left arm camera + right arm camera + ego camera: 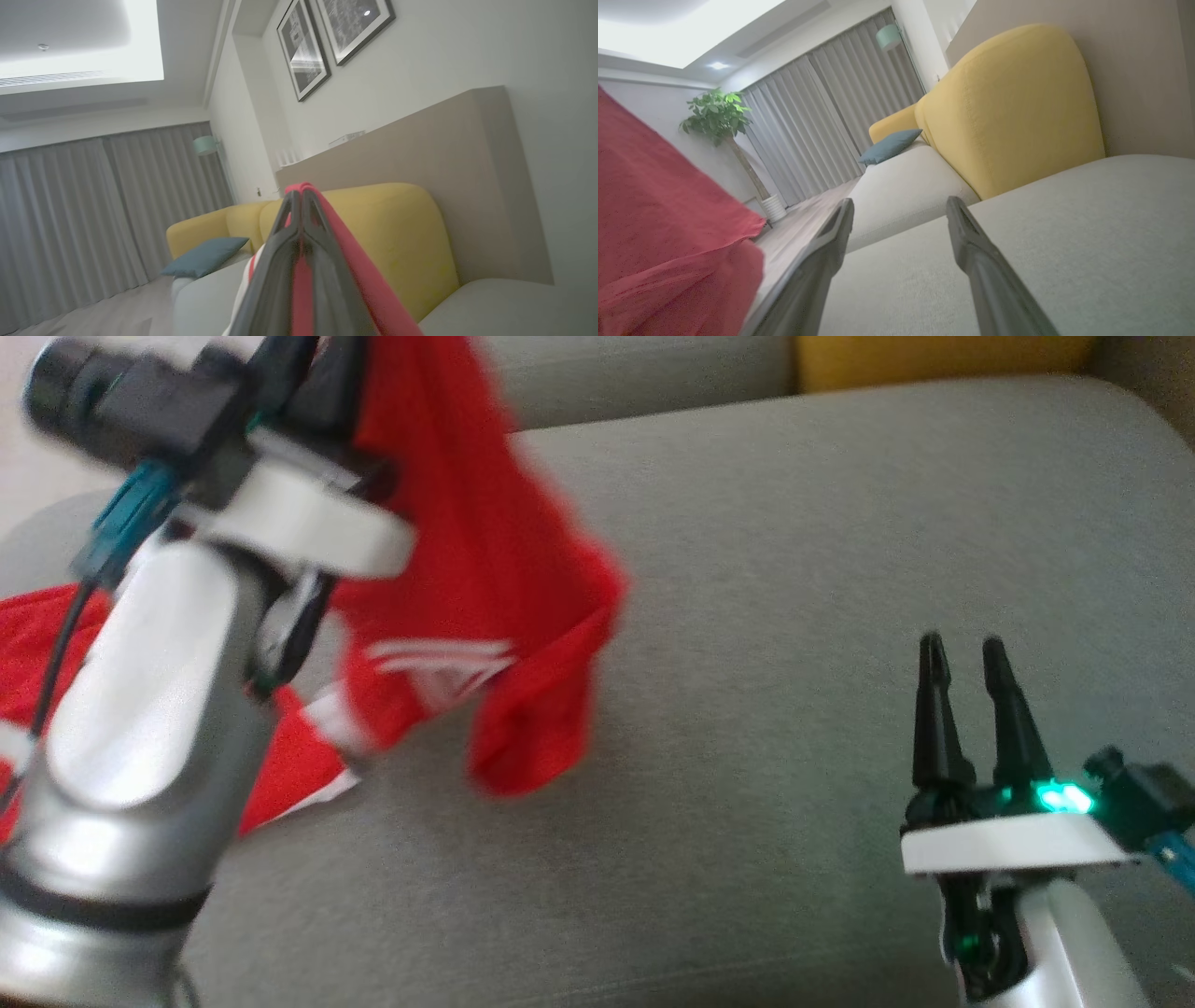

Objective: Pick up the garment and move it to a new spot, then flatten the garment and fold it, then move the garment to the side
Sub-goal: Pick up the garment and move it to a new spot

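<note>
My left fingers (282,247) were pinched together on a fold of the red garment (485,523). I held it high at the far left, so most of the cloth hung free of the grey sofa seat (794,569). I judged the height was meant to let the garment fall open under its own weight instead of dragging in a bunch. Its lower part, with the white stripes, draped toward the seat, and more red cloth lay on the seat at the near left, beside my forearm. My right fingers (934,719) stood apart and empty at the near right, well away from the cloth and low over bare seat. I think they waited beside the open ground where the garment could be laid. Flattening and folding were not yet begun.
</note>
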You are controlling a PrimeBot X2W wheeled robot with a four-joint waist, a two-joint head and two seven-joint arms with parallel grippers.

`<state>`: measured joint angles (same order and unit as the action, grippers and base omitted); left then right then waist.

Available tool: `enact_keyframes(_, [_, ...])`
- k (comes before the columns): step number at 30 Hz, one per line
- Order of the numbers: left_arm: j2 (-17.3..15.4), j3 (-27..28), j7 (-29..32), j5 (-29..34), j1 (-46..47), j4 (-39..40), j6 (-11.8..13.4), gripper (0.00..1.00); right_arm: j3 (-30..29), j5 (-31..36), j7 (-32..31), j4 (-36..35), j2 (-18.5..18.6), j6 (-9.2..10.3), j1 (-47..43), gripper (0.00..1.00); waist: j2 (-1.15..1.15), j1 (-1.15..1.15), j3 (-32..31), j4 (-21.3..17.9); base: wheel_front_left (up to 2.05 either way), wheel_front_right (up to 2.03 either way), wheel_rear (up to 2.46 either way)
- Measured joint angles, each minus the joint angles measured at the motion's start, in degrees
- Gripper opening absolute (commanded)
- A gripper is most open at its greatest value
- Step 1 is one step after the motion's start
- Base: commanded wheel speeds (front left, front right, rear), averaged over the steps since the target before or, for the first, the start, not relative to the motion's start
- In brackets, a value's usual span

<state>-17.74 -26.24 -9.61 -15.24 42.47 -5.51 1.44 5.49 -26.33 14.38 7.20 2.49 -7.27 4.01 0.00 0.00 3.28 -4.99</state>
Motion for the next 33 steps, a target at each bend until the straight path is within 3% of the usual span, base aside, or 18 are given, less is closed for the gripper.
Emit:
enact_keyframes(6, [5.4,-2.2,-0.7,1.2,10.7,-4.9,-0.4,0.0,1.3,-1.2,0.0,-1.5,0.0,0.0,3.8,1.0,0.0,0.0,1.7,-6.0,0.0,0.0,0.0])
enact_keyframes(12, [6.5,-3.0,-2.9,2.4,13.7,-12.5,0.0,0.0,1.0,-2.0,0.0,-2.6,0.0,0.01,3.9,1.0,0.0,0.0,3.8,-10.1,0.0,0.0,0.0])
enact_keyframes(23, [4.8,-15.5,-4.2,10.1,-4.4,-26.6,-0.9,0.0,-0.6,-1.8,0.0,-3.2,0.0,0.01,3.9,1.0,0.0,0.0,6.4,-9.7,0.0,0.0,0.0])
enact_keyframes(28, [5.6,-17.6,-4.7,10.2,-8.2,-31.3,-0.8,0.0,-0.4,-0.8,0.0,-2.8,0.0,0.0,3.9,1.0,0.0,0.0,6.1,-8.2,0.0,0.0,0.0])
enact_keyframes(29, [5.9,-17.5,-4.7,10.0,-8.5,-31.6,-0.3,0.84,-0.3,-0.7,0.0,-2.6,0.0,0.0,3.9,1.0,0.0,0.0,6.0,-7.9,0.0,0.0,0.0])
enact_keyframes(30, [6.4,-17.3,-4.7,9.6,-8.7,-31.5,0.1,1.0,-0.4,-0.5,0.0,-2.5,0.0,0.0,3.8,1.0,0.0,0.0,5.8,-7.5,0.0,0.0,0.0])
enact_keyframes(33, [7.3,-15.6,-4.7,8.2,-9.3,-29.5,1.3,1.0,-0.6,-0.2,0.0,-1.9,0.0,0.01,3.7,1.0,0.0,0.0,5.0,-6.3,0.0,0.0,0.0])
